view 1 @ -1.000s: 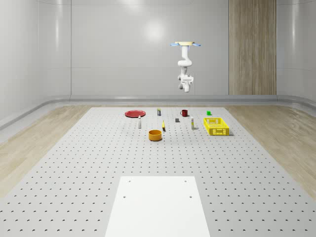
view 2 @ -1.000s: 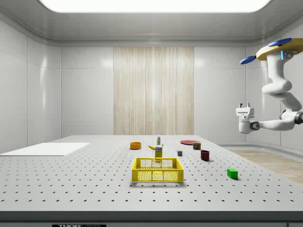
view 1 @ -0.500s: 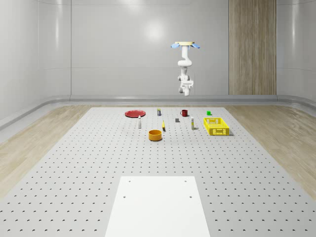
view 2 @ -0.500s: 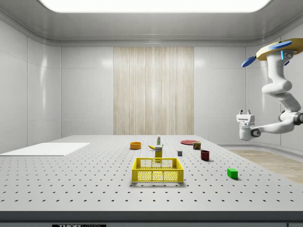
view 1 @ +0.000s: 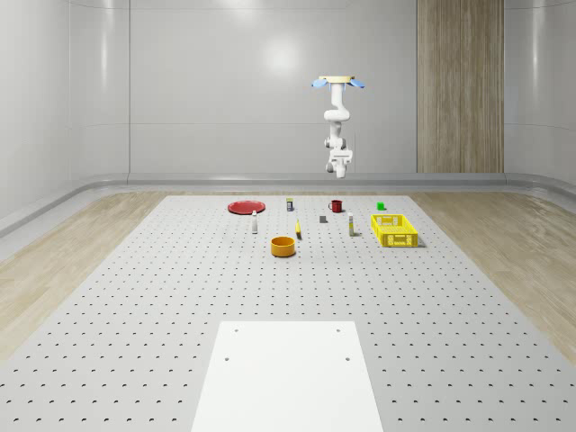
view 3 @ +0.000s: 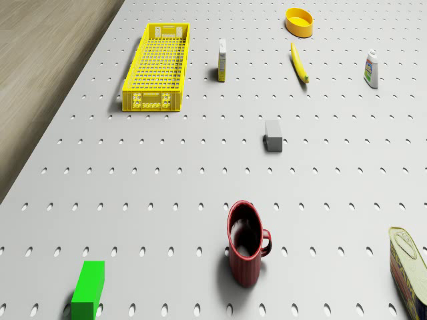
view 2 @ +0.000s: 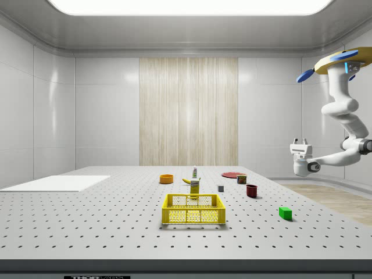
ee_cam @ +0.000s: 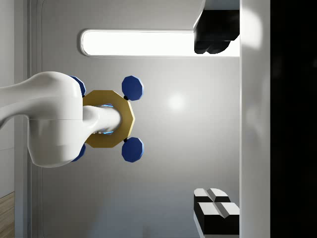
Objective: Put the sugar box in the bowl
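Note:
The sugar box stands upright on the perforated table, beside the yellow basket. The orange bowl sits further toward the table's middle, with nothing in it. The drone hovers high over the table's far edge, above the red mug. My gripper hangs far above the objects, fingers pointing upward, open and holding nothing.
A yellow basket, banana, white bottle, grey block, red mug, green block, tin can and red plate lie on the table. A white panel covers the near end.
The arm has swung a little and the hand sits slightly lower in the side view. The drone has tilted slightly. Objects on the table have not moved.

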Controlling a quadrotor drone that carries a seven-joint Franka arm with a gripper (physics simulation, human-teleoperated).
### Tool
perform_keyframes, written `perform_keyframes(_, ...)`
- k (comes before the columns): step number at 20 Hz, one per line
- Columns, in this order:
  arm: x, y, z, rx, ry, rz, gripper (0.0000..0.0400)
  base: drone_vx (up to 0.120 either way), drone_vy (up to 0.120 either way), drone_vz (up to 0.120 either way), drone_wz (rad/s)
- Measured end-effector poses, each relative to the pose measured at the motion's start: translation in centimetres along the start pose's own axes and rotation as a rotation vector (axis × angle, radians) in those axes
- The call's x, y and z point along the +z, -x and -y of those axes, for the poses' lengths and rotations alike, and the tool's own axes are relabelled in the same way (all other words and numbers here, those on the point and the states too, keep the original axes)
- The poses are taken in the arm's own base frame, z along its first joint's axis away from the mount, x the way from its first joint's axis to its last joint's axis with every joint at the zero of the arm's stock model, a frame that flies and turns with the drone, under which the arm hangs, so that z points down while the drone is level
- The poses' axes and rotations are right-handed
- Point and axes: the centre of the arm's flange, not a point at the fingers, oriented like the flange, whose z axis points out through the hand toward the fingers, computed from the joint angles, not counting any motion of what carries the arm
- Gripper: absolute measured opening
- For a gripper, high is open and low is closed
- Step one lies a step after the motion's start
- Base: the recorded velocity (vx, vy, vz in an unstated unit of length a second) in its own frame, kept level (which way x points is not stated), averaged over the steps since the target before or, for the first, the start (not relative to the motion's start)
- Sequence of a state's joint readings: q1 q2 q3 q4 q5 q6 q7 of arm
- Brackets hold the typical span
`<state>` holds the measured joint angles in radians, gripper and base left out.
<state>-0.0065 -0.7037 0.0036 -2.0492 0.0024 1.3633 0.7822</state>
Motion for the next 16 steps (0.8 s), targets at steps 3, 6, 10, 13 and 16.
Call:
perform_keyframes(3, -0.17, 0.0, 0.0, 0.0, -0.002, -0.002, 0.04, 0.0, 0.0, 0.0, 0.0)
perform_keyframes(6, -0.25, 0.01, -0.01, 0.0, -0.003, -0.003, 0.04, 0.0, 0.0, 0.0, 0.0)
perform_keyframes(10, -0.3, 0.03, -0.02, 0.0, -0.005, -0.006, 0.04, 0.0, 0.0, 0.0, 0.0)
perform_keyframes(13, -0.31, 0.05, -0.03, 0.0, -0.006, -0.008, 0.04, 0.0, 0.0, 0.0, 0.0)
perform_keyframes(16, -0.32, 0.07, -0.05, 0.0, -0.008, -0.01, 0.04, 0.0, -0.08, 0.0, 0.0)
